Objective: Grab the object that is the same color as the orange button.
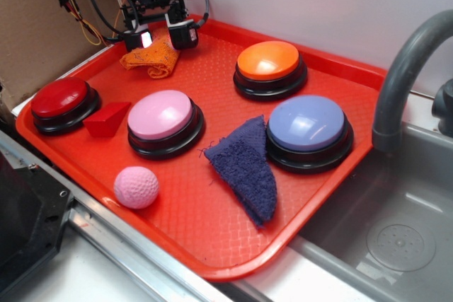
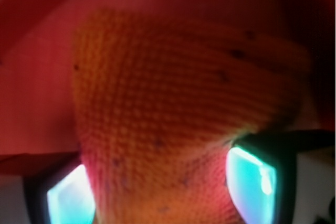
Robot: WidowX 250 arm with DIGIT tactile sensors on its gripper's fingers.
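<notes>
Presently, items listed left to right, each placed against the red tray (image 1: 333, 196).

- Red button (image 1: 62, 100): tray's left edge, on a black base.
- Red wedge block (image 1: 106, 118): just beside that button, on its right.
- Pink dimpled ball (image 1: 136, 187): near the tray's front-left rim.
- Orange cloth (image 1: 152, 58): tray's far-left corner, folded, knitted. The gripper (image 1: 161, 37) stands directly over it, jaws apart with one finger at either side; in the wrist view the cloth (image 2: 178, 124) fills the space between the two lit fingertips (image 2: 249, 177). Whether they press it cannot be told.
- Pink button (image 1: 161, 117): mid-tray, left of centre.
- Dark blue cloth (image 1: 248, 167): mid-tray towards the front, touching the blue-purple button.
- Orange button (image 1: 269, 61): tray's far side, glossy dome, well apart from the orange cloth.
- Blue-purple button (image 1: 308, 126): near the tray's right edge.
</notes>
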